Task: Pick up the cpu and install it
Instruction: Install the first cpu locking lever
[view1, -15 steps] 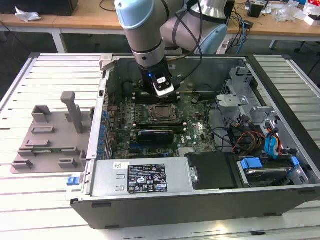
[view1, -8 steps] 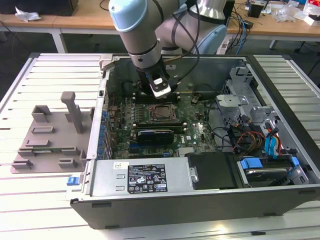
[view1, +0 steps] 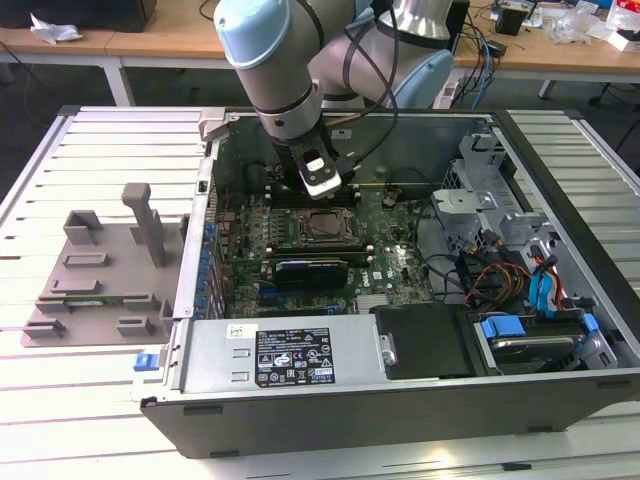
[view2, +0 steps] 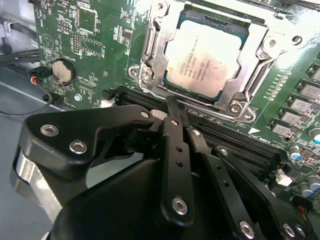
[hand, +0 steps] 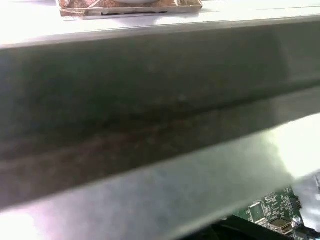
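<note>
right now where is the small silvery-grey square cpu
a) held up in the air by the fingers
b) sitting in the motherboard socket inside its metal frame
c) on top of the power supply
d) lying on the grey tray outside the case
b: in the second wrist view the small silvery-grey square cpu lies flat in the socket, ringed by the silver metal frame on the green motherboard, with the gripper just beside it and not holding it.

cpu seated in socket frame on motherboard, fingers just beside it
</note>
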